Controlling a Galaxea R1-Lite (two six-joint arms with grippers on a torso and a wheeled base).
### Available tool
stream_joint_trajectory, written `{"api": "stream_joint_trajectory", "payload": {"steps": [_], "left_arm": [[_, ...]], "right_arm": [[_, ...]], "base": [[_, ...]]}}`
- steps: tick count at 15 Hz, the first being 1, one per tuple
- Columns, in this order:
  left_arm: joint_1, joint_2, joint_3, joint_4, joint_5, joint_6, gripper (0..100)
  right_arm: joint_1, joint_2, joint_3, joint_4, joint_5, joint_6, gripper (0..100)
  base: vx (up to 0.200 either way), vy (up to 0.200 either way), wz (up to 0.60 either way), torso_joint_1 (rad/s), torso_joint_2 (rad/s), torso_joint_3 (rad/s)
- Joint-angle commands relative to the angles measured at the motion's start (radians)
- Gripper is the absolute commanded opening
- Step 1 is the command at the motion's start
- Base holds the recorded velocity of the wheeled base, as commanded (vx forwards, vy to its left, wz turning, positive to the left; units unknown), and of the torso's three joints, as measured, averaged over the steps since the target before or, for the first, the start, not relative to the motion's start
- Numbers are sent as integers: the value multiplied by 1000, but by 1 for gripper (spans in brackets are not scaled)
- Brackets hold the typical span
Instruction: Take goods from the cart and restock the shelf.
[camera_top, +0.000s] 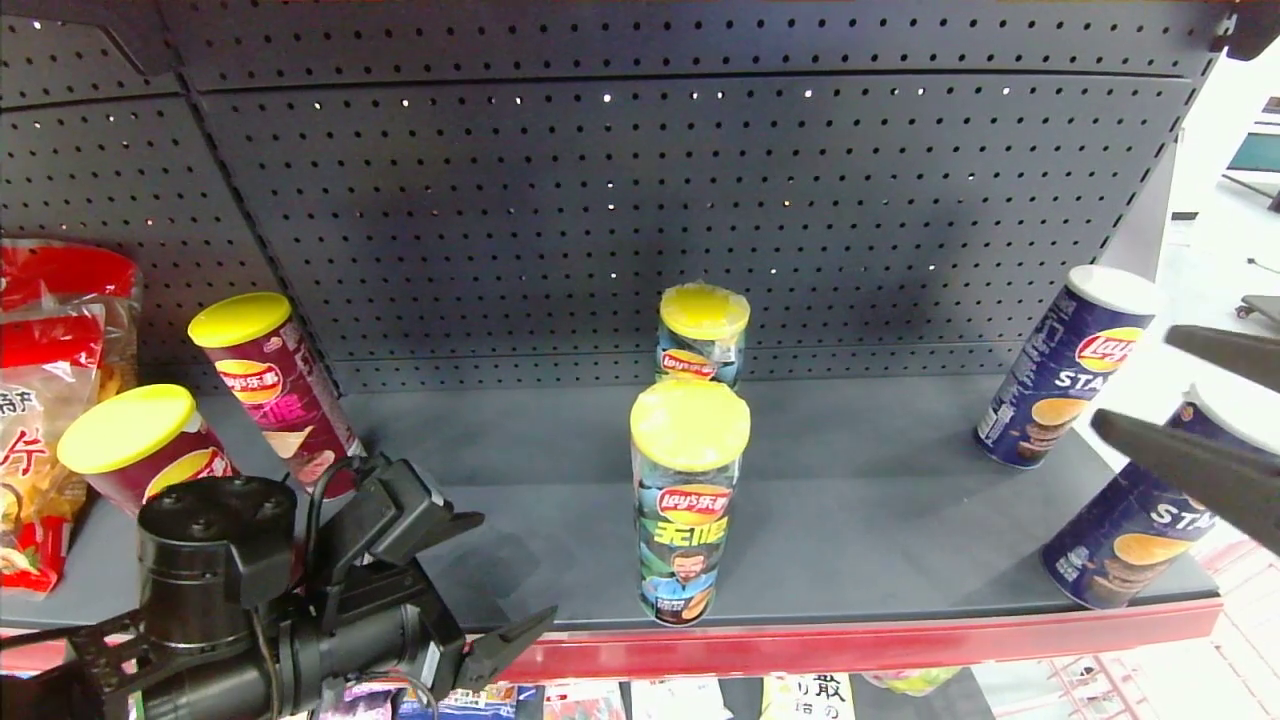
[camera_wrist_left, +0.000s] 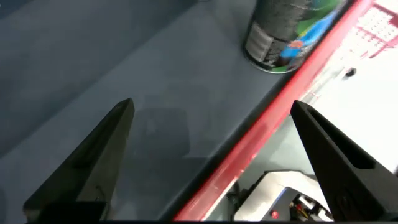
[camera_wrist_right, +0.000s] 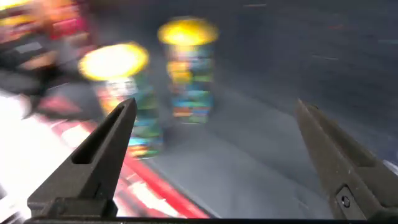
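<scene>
L gripper (camera_top: 488, 582) sits nearest, low and out in front of the shelf's left half. Its fingers are spread wide w/ nothing between them. In the left wrist view the same gripper (camera_wrist_left: 211, 162) straddles the red lip (camera_wrist_left: 249, 149) of the shelf (camera_top: 860, 520), one finger over the deck and one out past the edge.

Front green can (camera_top: 688, 500), yellow lid, stands upright just behind the lip at mid-shelf. Its base (camera_wrist_left: 280, 43) is beyond the L fingers and apart from them.

R gripper (camera_top: 1135, 380) comes in from the right edge, fingers also wide apart and empty. In the head view the lower finger crosses in front of the near blue can (camera_top: 1130, 530), which stands at the front right corner; can't tell if they touch. The right wrist view looks between the R gripper's (camera_wrist_right: 214, 149) fingers toward both green cans, blurred.

On the left, near maroon can (camera_top: 140, 450) and far maroon can (camera_top: 275, 385), both w/ yellow lids, stand behind the L arm. Snack bags (camera_top: 45, 400) are at the far left.

Further back are the far blue can (camera_top: 1065, 365) and the rear green can (camera_top: 702, 335), which is straight behind the front one near the pegboard (camera_top: 650, 200).
</scene>
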Motion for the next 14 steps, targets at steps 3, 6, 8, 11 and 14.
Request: {"api": "stream_joint_trajectory", "payload": {"steps": [3, 6, 8, 11, 14], "left_arm": [[-9, 25, -8, 0, 16, 0, 100], [-12, 14, -8, -2, 24, -1, 100], [-12, 14, -10, -6, 29, -1, 100], [-12, 14, -10, -5, 29, -1, 100], [-11, 14, -22, -5, 29, -1, 100]], "right_arm": [[-152, -219, 21, 66, -119, 65, 100], [-184, -381, 19, 308, -124, 82, 100], [-195, -452, 19, 409, -133, 82, 100], [-243, -535, 59, 469, -162, 85, 100], [-250, -654, 122, 537, -161, 85, 100]], "base": [[0, 0, 0, 0, 0, 0], [0, 0, 0, 0, 0, 0], [0, 0, 0, 0, 0, 0], [0, 0, 0, 0, 0, 0], [0, 0, 0, 0, 0, 0]]}}
